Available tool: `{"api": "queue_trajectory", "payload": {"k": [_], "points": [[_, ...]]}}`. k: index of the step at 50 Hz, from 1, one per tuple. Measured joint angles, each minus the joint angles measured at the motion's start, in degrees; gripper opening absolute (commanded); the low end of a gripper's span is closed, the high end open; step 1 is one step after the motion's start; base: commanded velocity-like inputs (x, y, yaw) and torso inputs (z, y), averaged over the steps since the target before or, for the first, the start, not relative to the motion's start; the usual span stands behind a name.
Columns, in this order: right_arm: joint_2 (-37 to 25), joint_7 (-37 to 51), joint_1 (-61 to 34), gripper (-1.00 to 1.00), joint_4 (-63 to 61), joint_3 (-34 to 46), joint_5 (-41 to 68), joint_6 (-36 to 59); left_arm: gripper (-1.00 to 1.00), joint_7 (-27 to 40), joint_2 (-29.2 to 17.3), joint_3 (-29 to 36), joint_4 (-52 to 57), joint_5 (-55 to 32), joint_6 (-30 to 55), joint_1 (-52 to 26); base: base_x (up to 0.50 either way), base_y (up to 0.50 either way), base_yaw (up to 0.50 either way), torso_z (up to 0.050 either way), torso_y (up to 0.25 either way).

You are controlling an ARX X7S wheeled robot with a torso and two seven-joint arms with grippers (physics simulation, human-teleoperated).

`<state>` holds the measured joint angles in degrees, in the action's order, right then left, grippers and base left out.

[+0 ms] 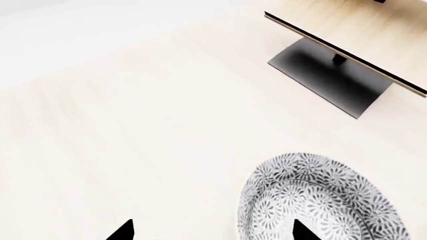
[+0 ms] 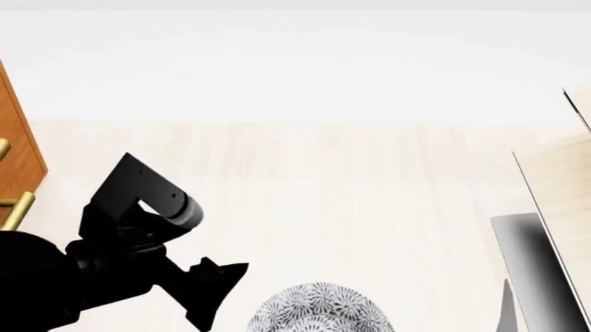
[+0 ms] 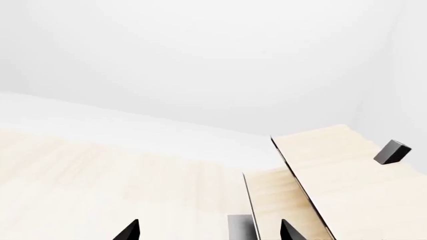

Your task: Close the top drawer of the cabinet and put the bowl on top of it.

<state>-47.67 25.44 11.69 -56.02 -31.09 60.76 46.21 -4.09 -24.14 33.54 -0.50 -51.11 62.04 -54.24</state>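
Note:
The bowl [image 1: 320, 200], white with a dense grey floral pattern, stands on the pale floor; its rim shows at the lower edge of the head view [image 2: 319, 312]. My left gripper [image 1: 213, 232] is open above the floor, with one fingertip [image 1: 303, 231] over the bowl's edge and nothing held. From the head camera the left gripper [image 2: 221, 294] hangs just left of the bowl. A sliver of the orange-brown cabinet [image 2: 16, 149] with two brass handle ends [image 2: 16, 207] shows at far left; the top drawer's state is hidden. My right gripper [image 3: 209, 232] is open and holds nothing.
A pale plywood structure [image 2: 554, 187] with a black base [image 1: 330, 75] stands to the right of the bowl. The right wrist view shows its panels [image 3: 333, 175] and a small dark block [image 3: 392, 151] on it. Pale wooden floor [image 2: 351, 187] runs to a white wall.

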Motion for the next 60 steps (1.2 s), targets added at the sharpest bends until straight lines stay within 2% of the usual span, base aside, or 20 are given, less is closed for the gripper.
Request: {"api": "queue_trajectory", "payload": {"k": [60], "points": [[-0.16, -0.87, 4.6, 1.0, -0.54, -0.53, -3.12, -3.06, 1.0, -5.83, 4.56, 7.03, -12.13, 5.58, -8.26, 2.72, 0.0, 0.0, 0.0, 0.0, 0.0]]}}
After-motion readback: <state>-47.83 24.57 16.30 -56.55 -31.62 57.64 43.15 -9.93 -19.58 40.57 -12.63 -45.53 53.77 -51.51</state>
